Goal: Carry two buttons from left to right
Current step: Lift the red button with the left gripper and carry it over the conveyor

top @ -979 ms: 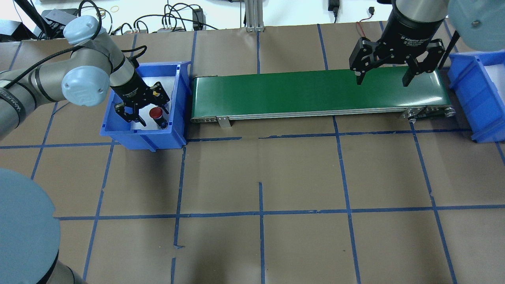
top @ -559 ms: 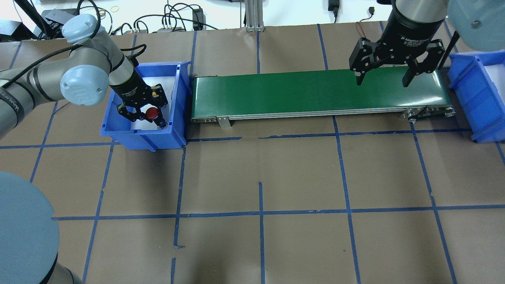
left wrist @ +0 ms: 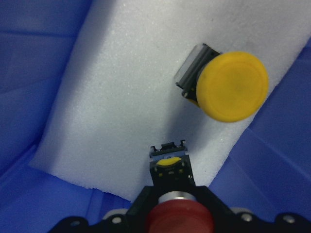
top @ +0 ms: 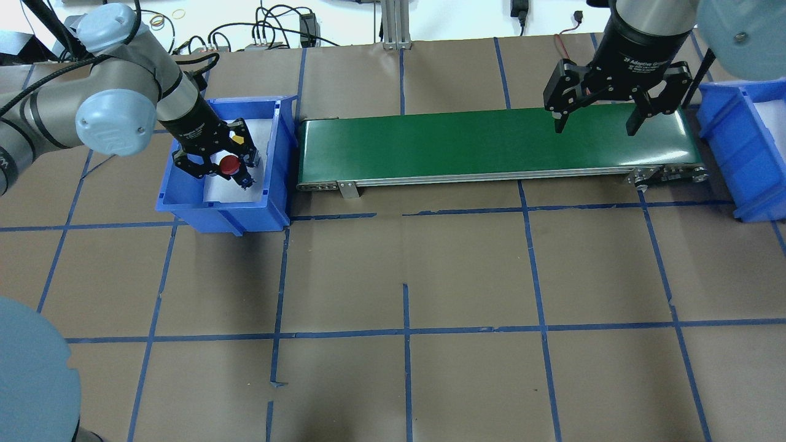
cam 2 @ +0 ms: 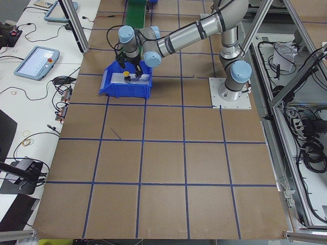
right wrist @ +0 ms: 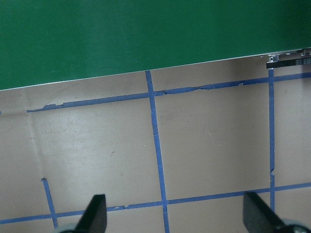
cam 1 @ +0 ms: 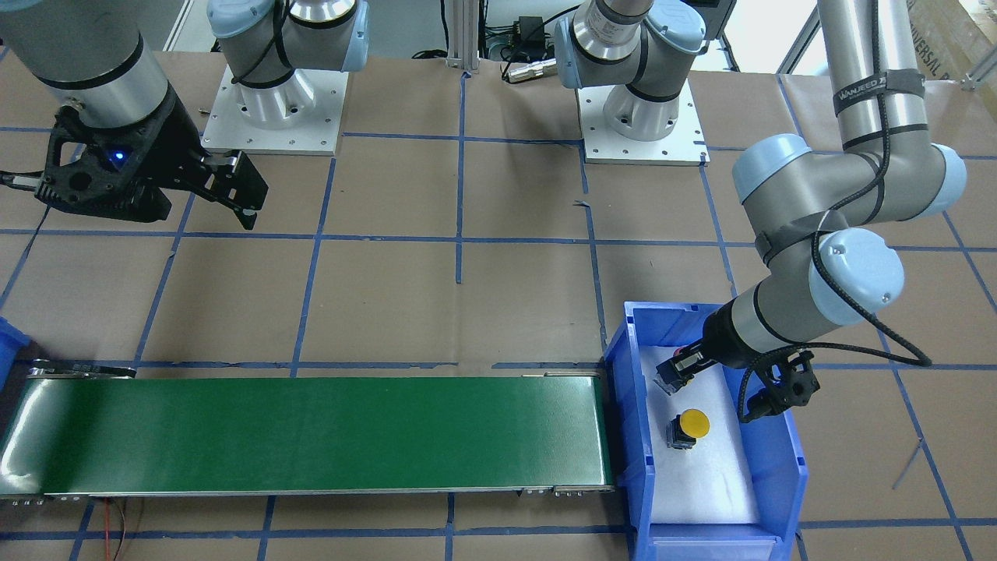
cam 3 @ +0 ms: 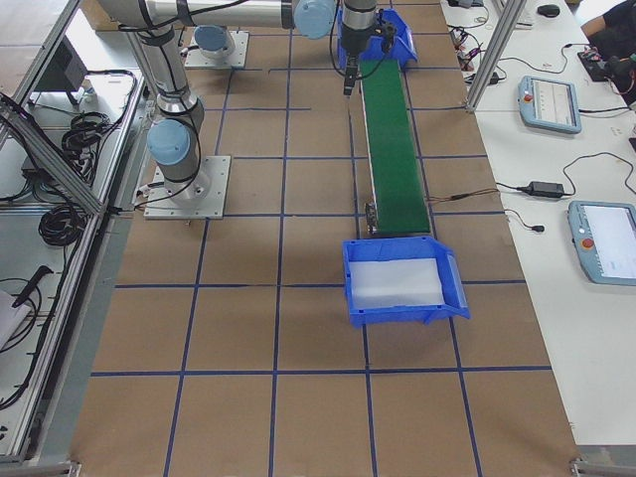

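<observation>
We count two buttons. The left gripper (top: pixel 226 173) clamps the red button (top: pixel 229 163) over the left bin (top: pixel 221 213). The yellow button (cam 1: pixel 692 423) lies on this bin's foam (cam 1: pixel 701 483), plain in the front view but nearly hidden by the gripper overhead. The right gripper (top: pixel 595 127) hangs spread wide over the table beside the single green belt (top: pixel 460 144), near the second bin (top: pixel 737 147).

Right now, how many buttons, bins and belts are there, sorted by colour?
red button: 1
yellow button: 1
blue bins: 2
green belt: 1
Total: 5
</observation>
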Robot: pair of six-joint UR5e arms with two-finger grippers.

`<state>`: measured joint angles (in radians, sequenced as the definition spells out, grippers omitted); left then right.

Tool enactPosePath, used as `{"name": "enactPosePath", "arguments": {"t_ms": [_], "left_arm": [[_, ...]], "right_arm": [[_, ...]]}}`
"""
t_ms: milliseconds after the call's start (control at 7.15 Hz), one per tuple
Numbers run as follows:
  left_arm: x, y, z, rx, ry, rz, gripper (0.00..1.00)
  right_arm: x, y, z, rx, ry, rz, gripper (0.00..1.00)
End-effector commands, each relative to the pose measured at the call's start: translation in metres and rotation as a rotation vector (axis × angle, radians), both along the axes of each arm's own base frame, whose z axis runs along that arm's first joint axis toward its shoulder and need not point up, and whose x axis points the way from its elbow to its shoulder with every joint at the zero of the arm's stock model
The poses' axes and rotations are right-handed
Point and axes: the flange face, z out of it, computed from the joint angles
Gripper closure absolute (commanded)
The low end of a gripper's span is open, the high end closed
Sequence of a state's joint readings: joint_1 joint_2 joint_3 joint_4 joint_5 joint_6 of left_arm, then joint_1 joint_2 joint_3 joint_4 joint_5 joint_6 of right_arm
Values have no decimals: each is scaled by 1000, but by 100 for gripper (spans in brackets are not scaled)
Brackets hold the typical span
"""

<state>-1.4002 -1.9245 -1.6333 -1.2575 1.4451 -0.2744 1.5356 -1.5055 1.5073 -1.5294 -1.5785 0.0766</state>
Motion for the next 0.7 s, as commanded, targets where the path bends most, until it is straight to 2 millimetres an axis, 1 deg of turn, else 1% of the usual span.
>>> {"name": "enactPosePath", "arguments": {"t_ms": [0, 140, 280, 420, 559], "left_arm": [[-2, -2, 55, -8, 3, -32, 70], [-20, -6, 74, 2, 42, 2, 71], [-46, -11, 84, -2, 76, 116, 72], [-64, -19, 76, 14, 110, 212, 74], [-80, -27, 68, -10, 129, 230, 75]], "right_arm": [[0, 0, -1, 1, 0, 0, 0], [0, 0, -1, 1, 0, 0, 0], [0, 0, -1, 1, 2, -2, 0], [0, 0, -1, 1, 2, 0, 0], [0, 0, -1, 1, 2, 0, 0]]}}
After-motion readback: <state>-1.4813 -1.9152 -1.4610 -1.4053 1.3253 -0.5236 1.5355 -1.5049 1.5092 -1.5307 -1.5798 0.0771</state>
